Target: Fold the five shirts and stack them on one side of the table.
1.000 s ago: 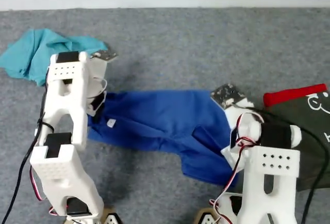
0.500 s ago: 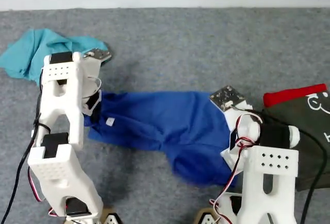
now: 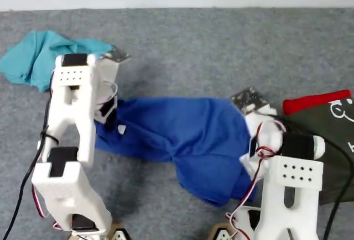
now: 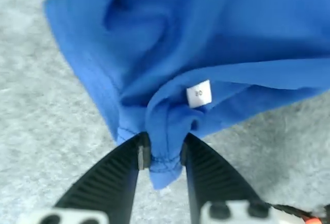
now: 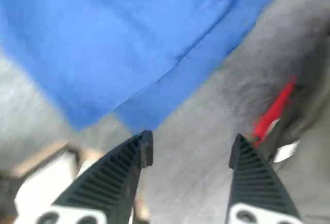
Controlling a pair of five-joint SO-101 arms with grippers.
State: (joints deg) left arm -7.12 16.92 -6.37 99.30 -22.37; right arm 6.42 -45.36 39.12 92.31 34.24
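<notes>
Shirts dot your table (image 3: 221,46): the blue shirt (image 3: 182,135) rumpled between the arms, a teal shirt (image 3: 33,60) and a dark shirt (image 3: 326,135) at opposite ends. Left wrist: your left claw (image 4: 162,154) pinches the blue hem beside a white tag (image 4: 199,94). Right wrist: your right claw (image 5: 191,152) gapes empty above the shirt's edge.

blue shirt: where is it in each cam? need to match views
High view: blue shirt spread mid-table between the arms.
Left wrist view: its edge pinched in the left hand.
Right wrist view: lying beyond the open right hand.
Landmark: grey table in all three; white label links high and left wrist.
</notes>
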